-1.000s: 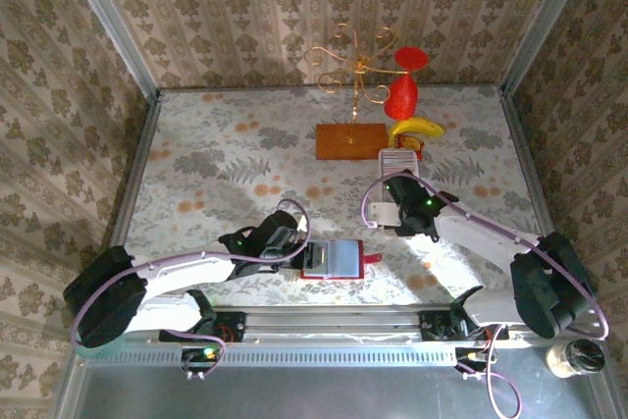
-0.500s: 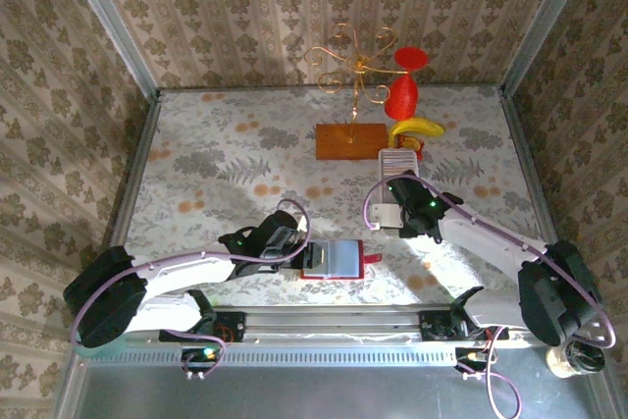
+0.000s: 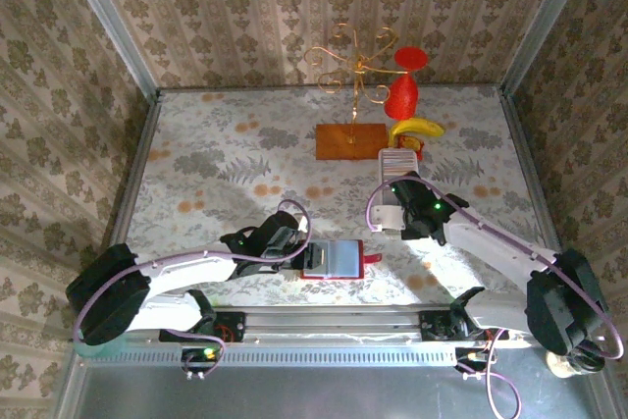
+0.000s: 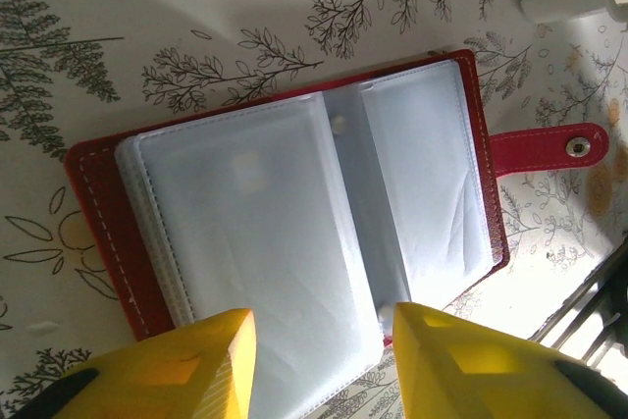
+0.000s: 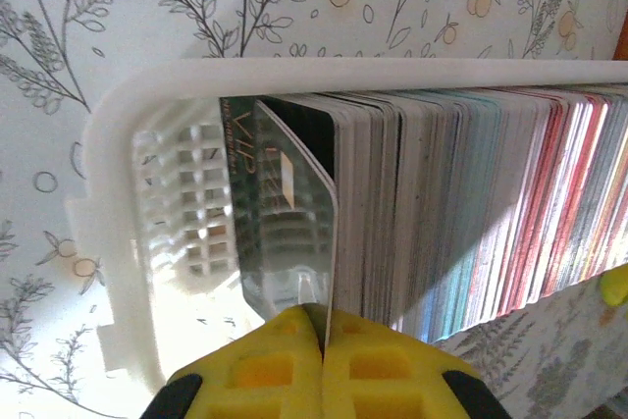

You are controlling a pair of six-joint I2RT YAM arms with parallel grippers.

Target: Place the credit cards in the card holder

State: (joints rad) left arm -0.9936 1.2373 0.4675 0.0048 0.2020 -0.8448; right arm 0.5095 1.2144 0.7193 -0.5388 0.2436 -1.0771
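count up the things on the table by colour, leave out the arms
red: 2, wallet and ornament
white: 1, tray packed with cards
yellow: 1, banana
brown: 1, stand with gold wire on it
red and yellow: 1, small thing beside the banana
total: 6

1 camera high behind the near edge overlooks the whole table [image 3: 196, 164]. Within its field, 2 wrist cameras look closely, seemingly steeply, down on the card holder [image 4: 294, 242] and the credit cards [image 5: 471, 203].
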